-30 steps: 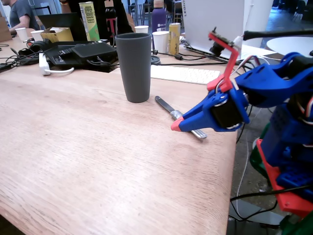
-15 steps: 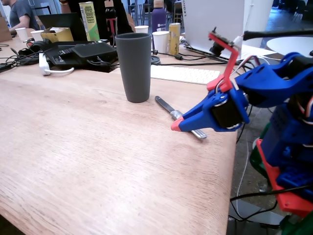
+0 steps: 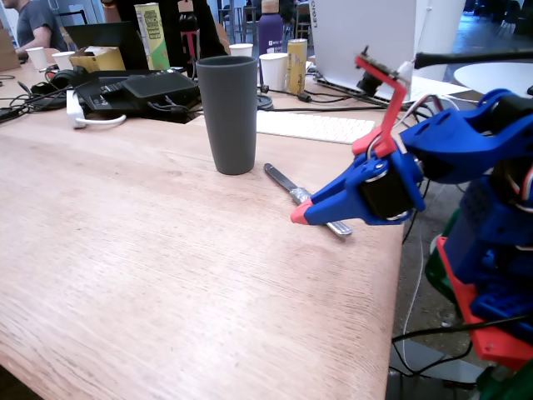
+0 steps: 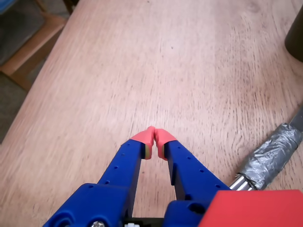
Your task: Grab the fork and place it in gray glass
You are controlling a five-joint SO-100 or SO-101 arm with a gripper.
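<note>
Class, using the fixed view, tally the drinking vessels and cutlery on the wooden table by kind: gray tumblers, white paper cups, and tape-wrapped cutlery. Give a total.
Gray glass: 1
White paper cups: 4
Tape-wrapped fork: 1
Total: 6

Fork: slim silver metal, lying flat on the wooden table, mid-handle wrapped in crinkled silvery tape; tines not visible. In the wrist view it lies just right of the closed, empty gripper, untouched, partly under the arm in the fixed view. Gray glass: tall dark matte tumbler, upright, beyond the gripper, near the fork's far end.
</note>
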